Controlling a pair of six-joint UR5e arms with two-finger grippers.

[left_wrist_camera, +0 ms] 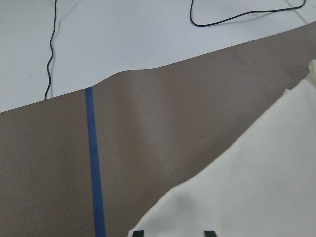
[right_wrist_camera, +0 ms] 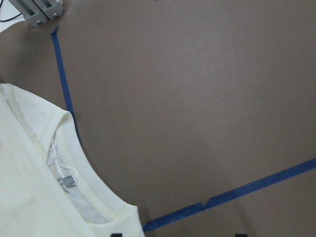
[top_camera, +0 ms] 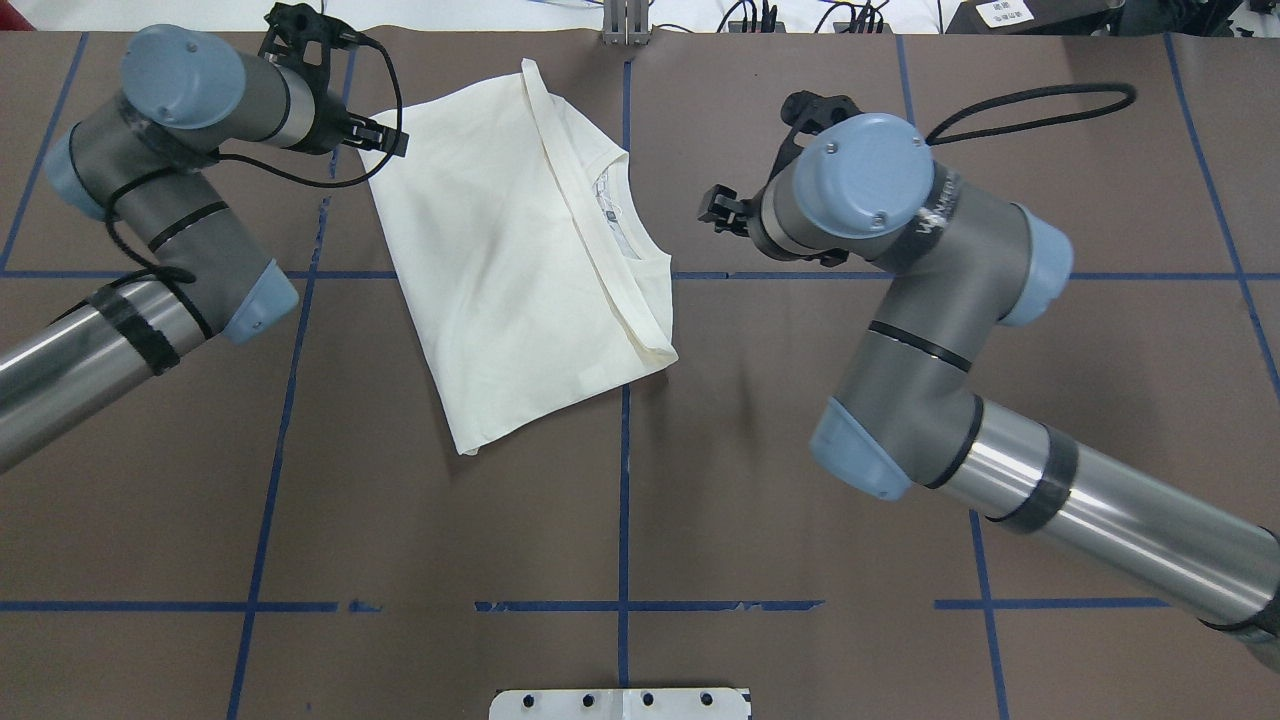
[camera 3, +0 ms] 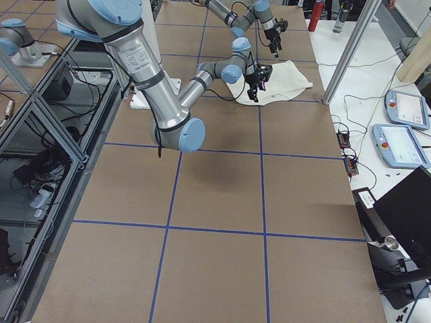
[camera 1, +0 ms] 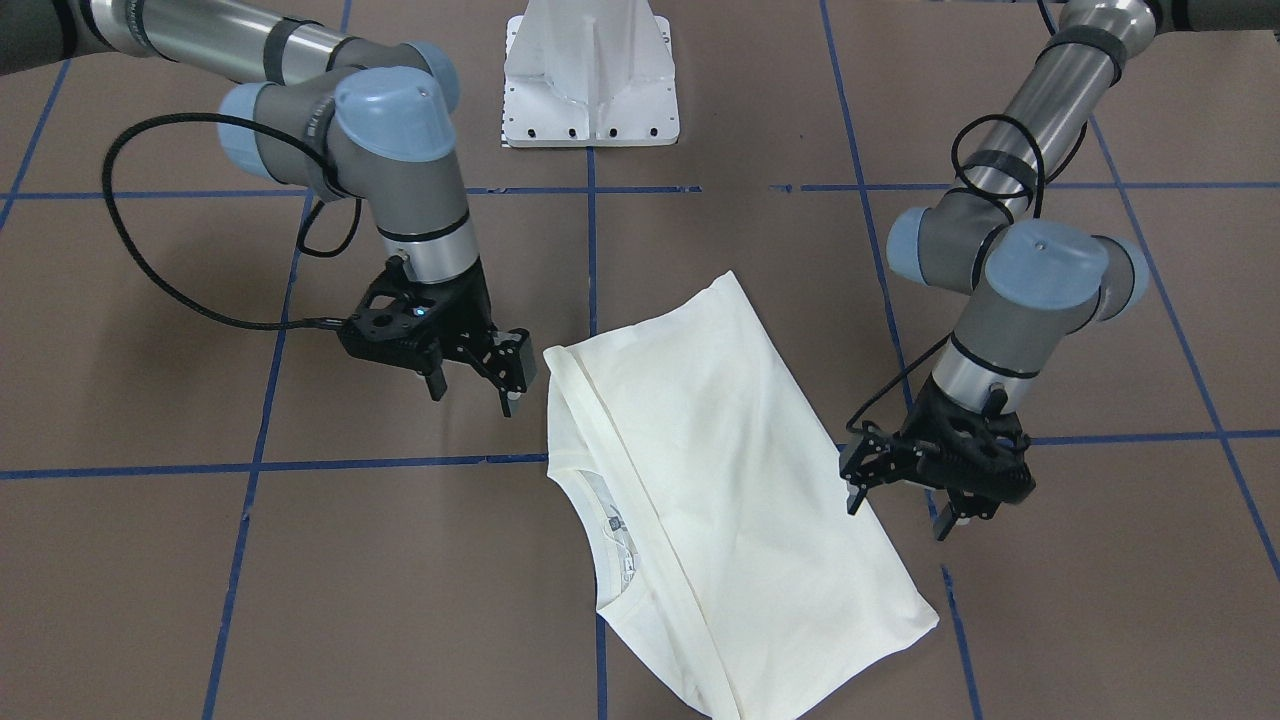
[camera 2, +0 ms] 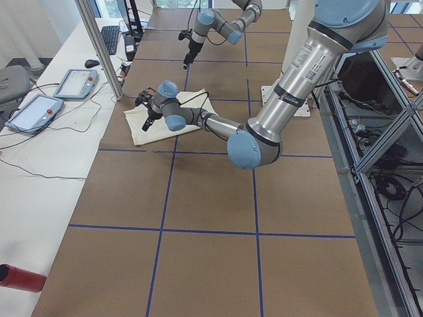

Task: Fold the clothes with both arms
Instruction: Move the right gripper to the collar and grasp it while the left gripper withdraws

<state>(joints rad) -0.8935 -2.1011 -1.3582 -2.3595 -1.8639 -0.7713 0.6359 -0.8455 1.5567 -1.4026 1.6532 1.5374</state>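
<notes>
Cream shirt (camera 1: 720,450): folded, plain side up, flat on far half of table (camera 1: 130,580), btw both grippers.
Collar (camera 1: 597,545): opens toward R gripper, tag showing inside.
L gripper (camera 1: 900,512): jaws apart, empty, at shirt's long edge w/ one finger over it.
R gripper (camera 1: 475,392): jaws apart, empty, just beside shirt's corner, not touching.
Table: brown, blue tape (camera 1: 250,467) grid.
Pedestal (camera 1: 590,75): white, robot's side.

Left hand (camera 1: 900,515) fingers apart, right hand (camera 1: 475,398) likewise
</notes>
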